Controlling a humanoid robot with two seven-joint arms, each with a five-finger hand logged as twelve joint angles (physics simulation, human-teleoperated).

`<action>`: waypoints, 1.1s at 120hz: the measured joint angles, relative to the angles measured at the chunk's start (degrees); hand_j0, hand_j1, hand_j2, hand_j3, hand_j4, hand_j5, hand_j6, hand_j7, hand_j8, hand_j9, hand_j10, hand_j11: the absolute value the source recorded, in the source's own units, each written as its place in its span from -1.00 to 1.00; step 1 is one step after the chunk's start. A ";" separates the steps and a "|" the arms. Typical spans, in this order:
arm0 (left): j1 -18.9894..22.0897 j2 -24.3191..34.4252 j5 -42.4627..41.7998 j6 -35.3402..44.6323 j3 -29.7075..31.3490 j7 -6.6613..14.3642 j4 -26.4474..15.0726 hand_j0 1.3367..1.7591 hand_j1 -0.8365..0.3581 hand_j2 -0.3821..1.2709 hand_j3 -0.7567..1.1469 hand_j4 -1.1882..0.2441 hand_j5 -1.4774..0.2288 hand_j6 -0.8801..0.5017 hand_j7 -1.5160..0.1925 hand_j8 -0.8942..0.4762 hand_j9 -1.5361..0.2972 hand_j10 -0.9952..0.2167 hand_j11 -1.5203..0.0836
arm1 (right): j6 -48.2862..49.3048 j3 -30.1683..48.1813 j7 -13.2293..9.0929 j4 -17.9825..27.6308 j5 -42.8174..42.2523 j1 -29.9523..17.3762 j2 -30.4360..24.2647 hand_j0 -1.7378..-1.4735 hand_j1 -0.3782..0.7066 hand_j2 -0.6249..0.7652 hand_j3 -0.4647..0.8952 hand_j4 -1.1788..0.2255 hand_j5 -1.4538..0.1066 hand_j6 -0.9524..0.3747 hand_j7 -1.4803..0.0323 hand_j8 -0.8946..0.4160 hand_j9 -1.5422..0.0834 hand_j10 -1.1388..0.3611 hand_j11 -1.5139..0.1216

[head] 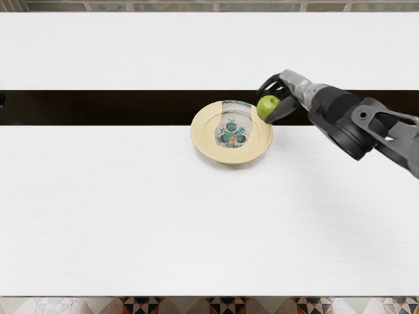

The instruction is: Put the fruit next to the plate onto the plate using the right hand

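A small green fruit (267, 106) is held in my right hand (273, 99), whose dark fingers curl around it. The hand and fruit hang over the right rim of a round yellow plate (204, 134) with a painted green and white centre. The plate lies on the white table with its back part overlapping a dark gap. My right arm (357, 124) enters from the right edge. No left arm shows.
A dark gap (98, 108) runs across the view between the near white table (196, 222) and a far white surface (196, 52). Patterned floor tiles (229, 305) show below the table's front edge.
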 joint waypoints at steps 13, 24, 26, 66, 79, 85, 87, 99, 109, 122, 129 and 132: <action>0.00 0.00 0.00 0.00 0.00 0.00 0.00 0.52 0.52 -0.48 -0.20 0.33 0.38 -0.06 0.42 -0.04 0.34 0.26 0.52 | 0.05 0.00 0.04 0.03 0.16 0.40 2.41 -0.40 0.19 0.23 -0.32 -0.13 -0.12 -0.28 -0.04 -0.25 -0.04 -0.24 -0.08; 0.00 0.00 0.00 0.00 0.00 0.01 0.00 0.52 0.52 -0.48 -0.20 0.33 0.38 -0.06 0.42 -0.04 0.34 0.26 0.52 | 0.08 0.00 0.06 0.03 0.25 0.52 3.63 -0.40 0.21 0.27 -0.32 -0.13 -0.13 -0.28 -0.04 -0.26 -0.04 -0.24 -0.08; 0.00 0.00 0.00 0.00 0.00 0.01 0.00 0.52 0.52 -0.48 -0.20 0.33 0.38 -0.06 0.42 -0.04 0.34 0.26 0.52 | 0.08 0.00 0.06 0.04 0.24 0.54 3.82 -0.40 0.21 0.27 -0.32 -0.13 -0.13 -0.28 -0.05 -0.26 -0.05 -0.25 -0.09; 0.00 0.00 0.00 0.00 0.00 0.02 -0.02 0.52 0.52 -0.48 -0.20 0.33 0.38 -0.06 0.42 -0.04 0.34 0.26 0.52 | -0.04 -0.59 0.41 -0.01 0.00 -1.29 6.32 -0.40 0.18 0.27 -0.32 -0.16 -0.14 -0.30 -0.07 -0.29 -0.06 -0.27 -0.10; 0.00 0.00 0.00 0.00 0.00 0.02 0.00 0.52 0.52 -0.48 -0.20 0.33 0.38 -0.06 0.42 -0.04 0.34 0.26 0.52 | -0.08 -0.75 0.50 -0.06 -0.04 -2.04 6.81 -0.40 0.19 0.32 -0.32 -0.17 -0.15 -0.31 -0.07 -0.30 -0.07 -0.27 -0.11; 0.00 0.00 0.00 0.00 0.00 0.01 0.00 0.52 0.52 -0.48 -0.20 0.33 0.38 -0.06 0.42 -0.04 0.34 0.26 0.52 | -0.10 -0.78 0.52 -0.10 -0.07 -2.29 6.98 -0.40 0.18 0.32 -0.32 -0.17 -0.15 -0.31 -0.08 -0.30 -0.07 -0.27 -0.11; 0.00 0.00 0.00 0.00 0.00 0.00 -0.01 0.52 0.52 -0.48 -0.20 0.33 0.38 -0.06 0.42 -0.04 0.34 0.26 0.52 | -0.10 -0.79 0.52 -0.11 -0.07 -2.35 7.02 -0.40 0.18 0.32 -0.32 -0.17 -0.15 -0.31 -0.08 -0.30 -0.07 -0.27 -0.11; 0.00 0.00 0.00 0.00 0.00 -0.01 -0.01 0.52 0.52 -0.48 -0.20 0.33 0.38 -0.06 0.42 -0.04 0.34 0.26 0.52 | -0.11 -0.82 0.41 -0.12 -0.27 -2.51 7.29 -0.40 0.16 0.28 -0.32 -0.15 -0.13 -0.32 -0.05 -0.31 -0.05 -0.26 -0.09; 0.00 0.00 0.00 0.00 0.00 -0.01 -0.01 0.52 0.52 -0.48 -0.20 0.33 0.38 -0.06 0.42 -0.04 0.34 0.26 0.52 | -0.29 -0.82 0.26 -0.15 -0.65 -2.36 7.55 -0.40 0.01 0.13 -0.32 -0.02 0.04 -0.22 0.11 -0.24 0.11 -0.13 0.06; 0.00 0.00 0.00 0.00 0.00 0.01 -0.01 0.52 0.52 -0.48 -0.20 0.33 0.38 -0.06 0.42 -0.04 0.34 0.26 0.52 | -0.52 -0.63 0.16 -0.17 -0.85 -2.24 7.51 -0.40 -0.28 0.02 -0.32 0.20 0.30 -0.02 0.38 -0.06 0.36 0.07 0.31; 0.00 0.00 0.00 0.00 0.00 0.01 0.00 0.52 0.52 -0.48 -0.20 0.33 0.38 -0.06 0.42 -0.04 0.34 0.26 0.52 | -0.58 -0.50 0.13 -0.17 -0.90 -2.18 7.39 -0.40 -0.40 -0.01 -0.32 0.29 0.41 0.06 0.49 0.01 0.46 0.16 0.41; 0.00 0.00 0.00 0.00 0.00 0.00 0.01 0.52 0.52 -0.48 -0.20 0.33 0.38 -0.06 0.42 -0.04 0.34 0.26 0.52 | -0.59 -0.45 0.13 -0.18 -0.91 -2.16 7.34 -0.40 -0.44 -0.03 -0.32 0.32 0.44 0.09 0.53 0.04 0.49 0.18 0.45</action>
